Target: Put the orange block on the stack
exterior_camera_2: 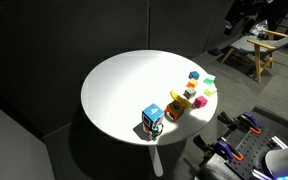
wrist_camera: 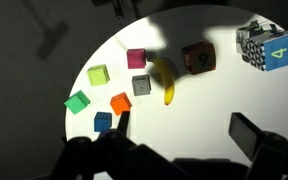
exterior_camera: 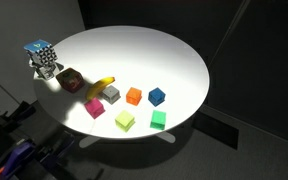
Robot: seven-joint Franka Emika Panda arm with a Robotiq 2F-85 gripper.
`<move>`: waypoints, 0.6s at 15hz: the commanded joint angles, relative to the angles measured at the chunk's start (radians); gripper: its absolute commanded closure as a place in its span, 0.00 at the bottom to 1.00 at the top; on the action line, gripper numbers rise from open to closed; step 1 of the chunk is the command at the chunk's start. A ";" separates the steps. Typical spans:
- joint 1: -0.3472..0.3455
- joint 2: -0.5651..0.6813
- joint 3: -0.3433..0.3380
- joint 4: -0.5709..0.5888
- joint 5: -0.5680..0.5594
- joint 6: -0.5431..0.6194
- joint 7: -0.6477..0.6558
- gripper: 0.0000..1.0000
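Wrist view: the gripper (wrist_camera: pixel 184 138) enters from the bottom edge as a dark silhouette. One finger (wrist_camera: pixel 248 134) is distinct at its 3 o'clock side, and the opposite one also shows against the white table. The jaws appear to stand apart with nothing between them.

The orange block (wrist_camera: pixel 197 57) rests on the white table (wrist_camera: pixel 224 100) at about 12 o'clock from the gripper, well apart from it and untouched. The stack (wrist_camera: pixel 264 45), with its light-blue top and checkered sides, stands at 3 o'clock of the orange block, near the table rim. The two are close but not touching. From the gripper the stack lies at about 1 o'clock.

A banana (wrist_camera: pixel 165 80) lies just beside the orange block, at its 8 o'clock. Further toward 9 o'clock sit a pink cube (wrist_camera: pixel 136 58) and a grey cube (wrist_camera: pixel 141 85).

In both exterior views the orange block (exterior_camera: pixel 71 79) (exterior_camera_2: pixel 174 110) sits on the tabletop next to the stack (exterior_camera: pixel 42 55) (exterior_camera_2: pixel 152 120), not on top of it.
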 commanded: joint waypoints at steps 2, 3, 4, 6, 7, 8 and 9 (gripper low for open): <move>0.002 0.113 0.026 0.051 -0.067 0.026 0.015 0.00; 0.006 0.132 0.025 0.058 -0.072 0.031 0.009 0.00; 0.009 0.153 0.026 0.064 -0.078 0.039 0.005 0.00; 0.014 0.192 0.031 0.072 -0.098 0.058 0.005 0.00; 0.018 0.209 0.032 0.075 -0.106 0.066 0.002 0.00; 0.024 0.226 0.030 0.076 -0.106 0.076 -0.005 0.00; 0.030 0.237 0.029 0.074 -0.108 0.091 -0.011 0.00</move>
